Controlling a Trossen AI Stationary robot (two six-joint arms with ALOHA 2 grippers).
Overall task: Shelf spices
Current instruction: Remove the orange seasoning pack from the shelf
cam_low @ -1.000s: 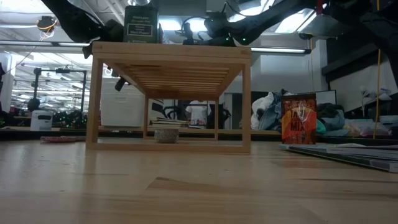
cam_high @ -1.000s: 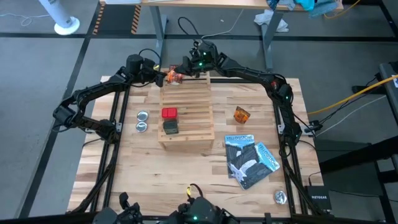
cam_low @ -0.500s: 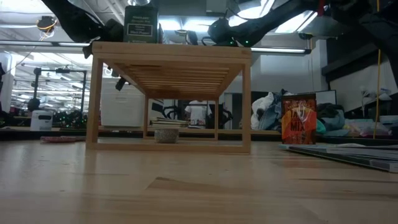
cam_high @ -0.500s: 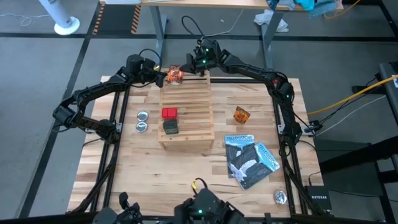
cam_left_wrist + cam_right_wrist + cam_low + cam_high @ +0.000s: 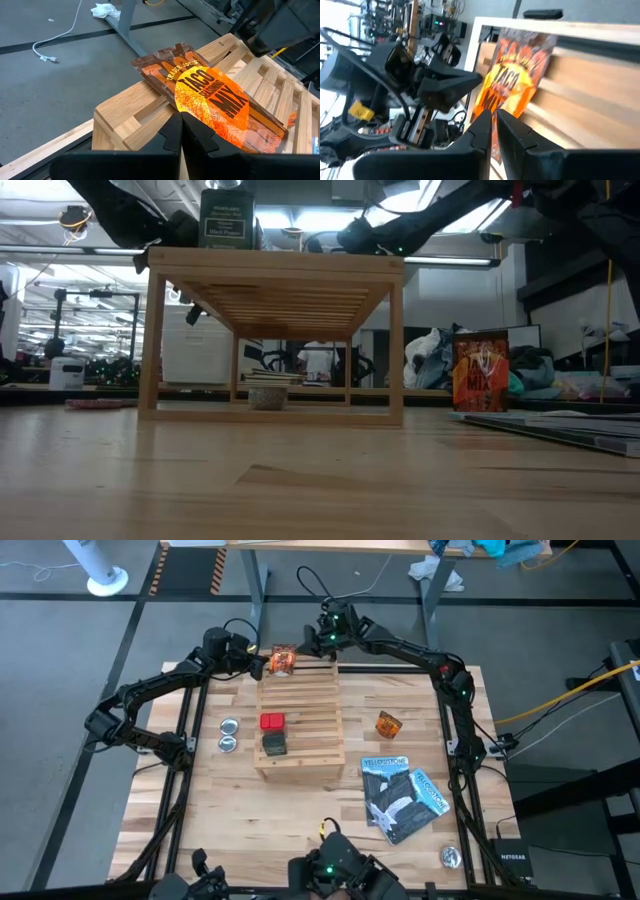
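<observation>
The taco seasoning packet [image 5: 215, 100] lies flat across the far end of the shelf [image 5: 300, 725], one edge overhanging the rim. It looks light and floppy, a crinkly foil pouch that would buckle if pushed and slip if squeezed on its glossy face; I'd take it by a sealed edge, where it is stiffest. The left gripper [image 5: 181, 131] has its fingers pressed together beside the packet's near edge, not holding it. The right gripper [image 5: 492, 125] hangs just beyond the shelf's far rim, fingers nearly together, and I can't see anything between them. Further along the slats sit the red box [image 5: 271, 721] and the dark grey box [image 5: 274, 744], both stiffer and easier to hold. Another orange packet [image 5: 388, 725] stands on the counter [image 5: 200, 810], well apart from the shelf.
</observation>
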